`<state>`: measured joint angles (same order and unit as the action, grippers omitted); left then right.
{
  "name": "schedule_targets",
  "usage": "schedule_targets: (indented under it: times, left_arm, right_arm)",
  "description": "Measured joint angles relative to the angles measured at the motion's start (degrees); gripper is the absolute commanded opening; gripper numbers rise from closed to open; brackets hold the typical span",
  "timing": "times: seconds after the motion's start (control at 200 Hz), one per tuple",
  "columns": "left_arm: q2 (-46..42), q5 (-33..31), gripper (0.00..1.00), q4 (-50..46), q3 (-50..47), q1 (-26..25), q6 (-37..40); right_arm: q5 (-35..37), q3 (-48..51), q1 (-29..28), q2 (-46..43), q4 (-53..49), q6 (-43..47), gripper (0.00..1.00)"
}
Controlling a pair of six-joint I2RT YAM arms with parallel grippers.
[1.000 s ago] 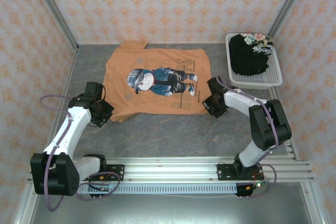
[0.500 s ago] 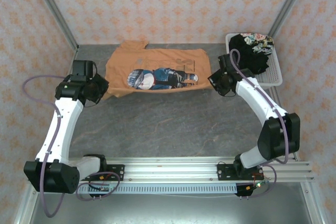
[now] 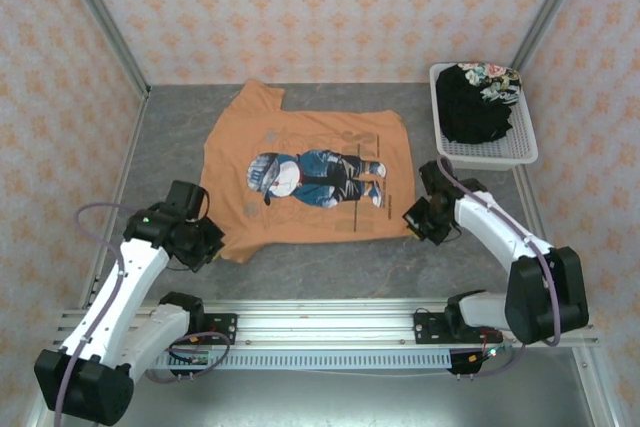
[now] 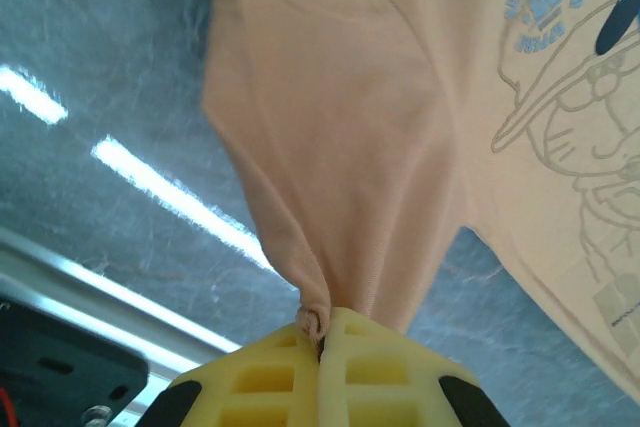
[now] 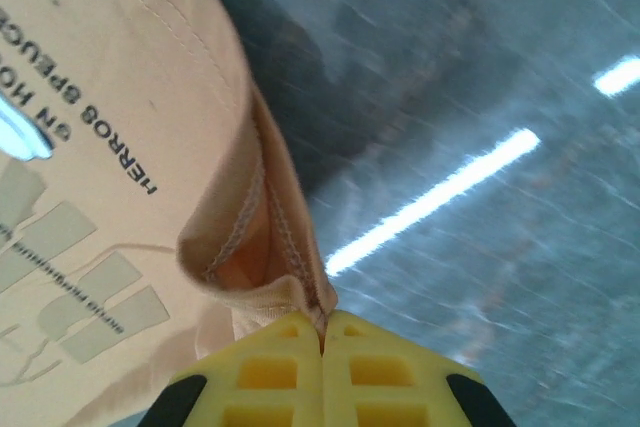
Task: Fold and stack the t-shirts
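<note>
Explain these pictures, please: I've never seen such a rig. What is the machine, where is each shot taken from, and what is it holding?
This is a robot: two white arms bolted at the near edge of a grey table, each ending in a two-finger claw. The wide picture comes from a fixed camera above and behind the arms. The two close-ups come from a camera on each wrist, so the yellow fingers at the bottom are that claw's own. An orange t-shirt with a cartoon print lies spread on the table. The left claw is shut on one near corner, the right claw on the other. A black t-shirt sits in a white basket at the far right.
</note>
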<state>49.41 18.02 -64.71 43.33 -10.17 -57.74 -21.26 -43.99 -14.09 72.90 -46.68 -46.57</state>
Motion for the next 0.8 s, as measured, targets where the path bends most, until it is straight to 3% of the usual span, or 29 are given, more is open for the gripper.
schedule_targets:
  times: [0.15, 0.31, 0.801]
  left_arm:
    - [0.5, -0.9, 0.0, 0.2, -0.8, -4.1, -2.4]
    - [3.2, -3.0, 0.0, 0.9, 0.3, -4.9, -2.9]
    - [23.2, -12.7, 0.0, 5.8, 20.2, -4.8, 2.4]
  right_arm:
    - [-0.2, 1.7, 0.0, -1.4, -1.6, 0.8, 0.0]
    - [-0.2, 1.9, 0.0, -2.0, -1.6, 0.8, 0.0]
    - [0.7, -0.2, 2.1, -2.8, -2.6, -4.7, 0.0]
